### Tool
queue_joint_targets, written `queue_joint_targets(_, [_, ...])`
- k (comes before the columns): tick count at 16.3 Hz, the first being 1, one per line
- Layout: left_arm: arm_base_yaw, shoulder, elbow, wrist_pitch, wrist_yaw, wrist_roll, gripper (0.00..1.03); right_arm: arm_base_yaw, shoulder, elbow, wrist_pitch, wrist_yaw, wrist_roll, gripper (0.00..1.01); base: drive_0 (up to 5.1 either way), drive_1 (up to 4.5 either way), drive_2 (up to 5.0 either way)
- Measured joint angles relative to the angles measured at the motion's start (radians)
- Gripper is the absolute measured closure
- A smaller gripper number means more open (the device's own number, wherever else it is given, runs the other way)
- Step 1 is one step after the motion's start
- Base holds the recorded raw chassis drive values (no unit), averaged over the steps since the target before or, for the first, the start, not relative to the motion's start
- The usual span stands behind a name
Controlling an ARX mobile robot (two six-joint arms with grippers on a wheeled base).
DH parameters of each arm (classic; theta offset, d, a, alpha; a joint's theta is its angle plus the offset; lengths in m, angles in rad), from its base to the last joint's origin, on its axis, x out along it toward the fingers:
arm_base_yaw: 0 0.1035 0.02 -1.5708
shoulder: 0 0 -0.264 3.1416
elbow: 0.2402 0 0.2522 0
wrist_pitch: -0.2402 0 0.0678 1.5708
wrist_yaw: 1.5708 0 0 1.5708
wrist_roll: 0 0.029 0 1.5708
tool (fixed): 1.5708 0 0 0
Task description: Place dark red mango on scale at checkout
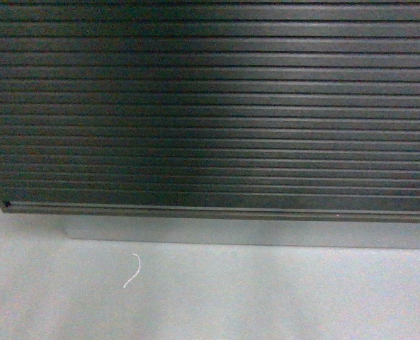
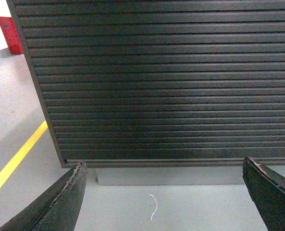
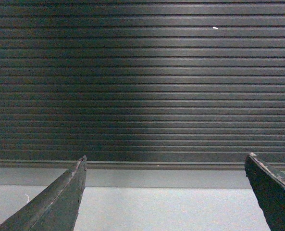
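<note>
The checkout's dark ribbed front panel (image 1: pixel 210 106) fills the head view, and neither arm shows there. The same panel (image 2: pixel 156 82) faces the left wrist camera, with its left corner in view. My left gripper (image 2: pixel 164 166) is open, its two dark fingers (image 2: pixel 60 202) wide apart over the grey floor, nothing between them. My right gripper (image 3: pixel 165 160) is also open and empty before the panel (image 3: pixel 142 82). The dark red mango and the scale are out of view.
Under the panel runs a recessed grey plinth (image 1: pixel 245 232). A short white thread (image 1: pixel 133 270) lies on the grey floor. Left of the counter a yellow floor line (image 2: pixel 15 161) runs diagonally, and a red object (image 2: pixel 9 34) stands far back.
</note>
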State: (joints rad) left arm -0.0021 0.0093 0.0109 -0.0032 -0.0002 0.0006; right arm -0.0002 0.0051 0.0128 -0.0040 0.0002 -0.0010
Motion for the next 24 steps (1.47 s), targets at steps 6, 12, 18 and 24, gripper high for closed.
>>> queue_joint_targets(6, [0.0,0.0,0.0,0.0,0.0,0.0,0.05,0.0,0.0,0.0,0.0,0.0,0.0,0.03,0.1,1.88,-1.8])
queue_joint_targets(12, [0.0,0.0,0.0,0.0,0.0,0.0,0.05,0.0,0.0,0.0,0.0,0.0,0.0,0.03,0.1,1.88,-1.8])
queue_joint_targets(18, [0.0,0.0,0.0,0.0,0.0,0.0,0.05,0.0,0.0,0.0,0.0,0.0,0.0,0.03,0.0,1.81,-1.9])
queue_joint_targets(24, [0.0,0.0,0.0,0.0,0.0,0.0,0.05,0.0,0.0,0.0,0.0,0.0,0.0,0.03,-0.1,1.7,-2.0])
